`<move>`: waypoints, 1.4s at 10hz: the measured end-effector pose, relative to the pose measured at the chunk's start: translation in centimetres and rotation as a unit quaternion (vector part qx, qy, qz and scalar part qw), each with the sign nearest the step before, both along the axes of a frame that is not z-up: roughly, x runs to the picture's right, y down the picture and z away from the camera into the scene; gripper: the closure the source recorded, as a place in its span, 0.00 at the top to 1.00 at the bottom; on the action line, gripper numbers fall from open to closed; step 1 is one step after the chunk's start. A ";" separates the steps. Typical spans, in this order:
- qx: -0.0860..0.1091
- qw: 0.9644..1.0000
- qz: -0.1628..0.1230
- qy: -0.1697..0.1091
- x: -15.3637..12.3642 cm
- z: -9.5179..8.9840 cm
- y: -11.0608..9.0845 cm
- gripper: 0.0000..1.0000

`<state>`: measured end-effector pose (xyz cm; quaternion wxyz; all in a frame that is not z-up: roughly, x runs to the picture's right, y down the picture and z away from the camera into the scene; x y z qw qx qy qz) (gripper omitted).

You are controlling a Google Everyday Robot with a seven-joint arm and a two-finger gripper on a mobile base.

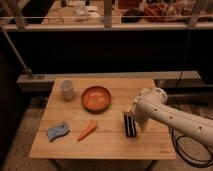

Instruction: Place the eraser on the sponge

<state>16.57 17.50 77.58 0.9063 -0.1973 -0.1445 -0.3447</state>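
The eraser (pixel 130 125), a black oblong block with pale stripes, lies on the wooden table (pixel 105 146) right of centre. My gripper (pixel 134 119) hangs at the end of the white arm (pixel 170 117), right at the eraser's upper right side. It does not touch the block. The blue-grey sponge (pixel 58 131) lies flat near the table's front left, far from the gripper.
An orange carrot (pixel 87 131) lies between sponge and eraser. A reddish bowl (pixel 96 98) sits at the table's middle back and a pale cup (pixel 67 89) to its left. A black cable (pixel 180 145) hangs right of the table. A pale railing runs behind.
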 end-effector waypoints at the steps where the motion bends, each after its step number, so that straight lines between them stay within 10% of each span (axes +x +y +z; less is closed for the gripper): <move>1: 0.001 1.000 -0.008 -0.006 -0.2 0.2 0.0 0.80; 14: -0.012 0.994 -0.093 -0.062 -1.6 1.7 0.6 0.80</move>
